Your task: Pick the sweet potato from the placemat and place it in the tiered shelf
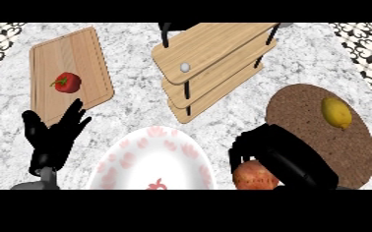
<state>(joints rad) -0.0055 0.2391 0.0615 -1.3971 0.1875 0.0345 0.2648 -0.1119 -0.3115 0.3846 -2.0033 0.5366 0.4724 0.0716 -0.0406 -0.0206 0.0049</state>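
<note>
Sweet potato (254, 176) half hidden beneath curled right robot hand (280, 152).

Lemon (336, 112) on placemat (301, 105), right of tiered shelf (218, 59).

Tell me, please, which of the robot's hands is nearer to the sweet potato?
The right hand: it curls over the sweet potato beside the placemat. The left hand rests open far across the plate.

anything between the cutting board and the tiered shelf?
No. In the head view the stretch of counter between the cutting board and the tiered shelf is bare.
</note>
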